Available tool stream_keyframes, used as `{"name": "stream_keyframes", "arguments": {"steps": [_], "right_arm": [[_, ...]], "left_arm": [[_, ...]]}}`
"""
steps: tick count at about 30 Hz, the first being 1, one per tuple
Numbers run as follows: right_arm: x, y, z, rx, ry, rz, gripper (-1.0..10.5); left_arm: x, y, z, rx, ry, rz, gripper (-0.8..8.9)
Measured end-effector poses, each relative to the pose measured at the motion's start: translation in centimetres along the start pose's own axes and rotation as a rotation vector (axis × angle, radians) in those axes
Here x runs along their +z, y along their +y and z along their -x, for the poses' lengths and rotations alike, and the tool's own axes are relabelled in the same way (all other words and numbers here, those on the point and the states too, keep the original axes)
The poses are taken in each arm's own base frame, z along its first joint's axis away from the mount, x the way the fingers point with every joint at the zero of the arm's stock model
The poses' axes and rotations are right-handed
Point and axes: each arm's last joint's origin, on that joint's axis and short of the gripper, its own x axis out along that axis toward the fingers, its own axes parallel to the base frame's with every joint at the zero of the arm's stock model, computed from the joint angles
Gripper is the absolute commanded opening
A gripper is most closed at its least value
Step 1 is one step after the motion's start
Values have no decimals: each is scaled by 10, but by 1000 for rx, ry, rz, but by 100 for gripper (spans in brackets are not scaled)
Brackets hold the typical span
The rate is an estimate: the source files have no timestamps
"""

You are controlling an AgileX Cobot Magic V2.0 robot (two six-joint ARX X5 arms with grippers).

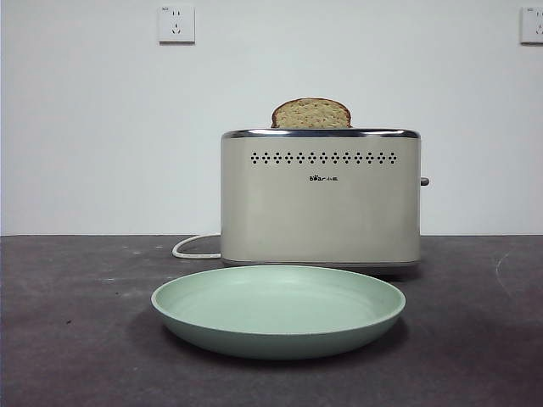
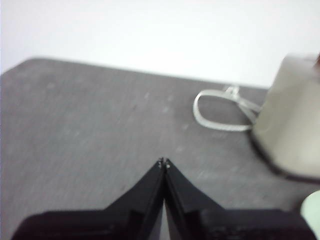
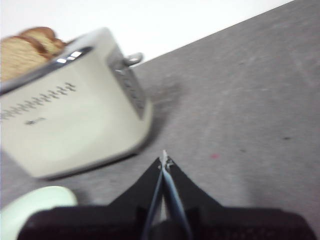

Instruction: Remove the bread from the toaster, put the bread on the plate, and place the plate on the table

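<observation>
Front view. You have the toaster [image 1: 321, 197] standing upright on the surface [image 1: 68, 322], its dotted side facing the camera. A slice of bread [image 1: 311, 114] pokes up out of the toaster's top slot, only its upper part showing above the chrome rim. The plate [image 1: 278, 310] lies flat on the surface just in front of the toaster, nearer the camera, not touching it as far as you can tell. A white cord [image 1: 193, 247] curls out from behind the toaster's base at the side away from its lever. Two wall sockets [image 1: 176, 24] sit high on the wall behind the toaster. Neither arm shows here.

Left wrist view. Your left end effector [image 2: 164, 163] hangs over bare surface, jaws pressed together with nothing between them. It sits well apart from the toaster [image 2: 290, 120], on the cord [image 2: 220, 110] side. A sliver of the plate [image 2: 312, 212] shows near the toaster's base.

Right wrist view. Your right end effector [image 3: 164, 161] has its jaws together and holds nothing; it hovers over the surface near the toaster's [image 3: 70, 125] lever end, apart from it. Bread [image 3: 20, 57] stands in the toaster's slots; you see two crusts there, blurred. The plate's [image 3: 35, 205] edge lies just beside the toaster's base.
</observation>
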Motion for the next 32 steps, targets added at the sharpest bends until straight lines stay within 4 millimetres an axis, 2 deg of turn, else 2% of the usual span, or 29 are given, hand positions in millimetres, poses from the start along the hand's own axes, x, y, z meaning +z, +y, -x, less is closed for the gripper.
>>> {"name": "stream_keyframes", "arguments": {"steps": [7, 13, 17, 21, 27, 32], "right_arm": [[37, 20, 10, 152, -30, -37, -9], [66, 37, 8, 278, 147, -72, -9], [96, 53, 5, 382, 267, -48, -9], [124, 66, 0, 411, 386, 6, -9], [156, 81, -4, 411, 551, 117, -9], [169, 88, -4, 434, 607, 178, -8]], "left_arm": [[41, -11, 16, -102, -42, 61, -6], [74, -21, 24, -212, 40, 85, -6], [96, -28, 26, -297, 112, 97, -6], [115, -33, 28, -360, 158, 100, -6], [139, -39, 35, -387, 204, 65, -6], [147, -41, 39, -404, 236, 30, -6]]}}
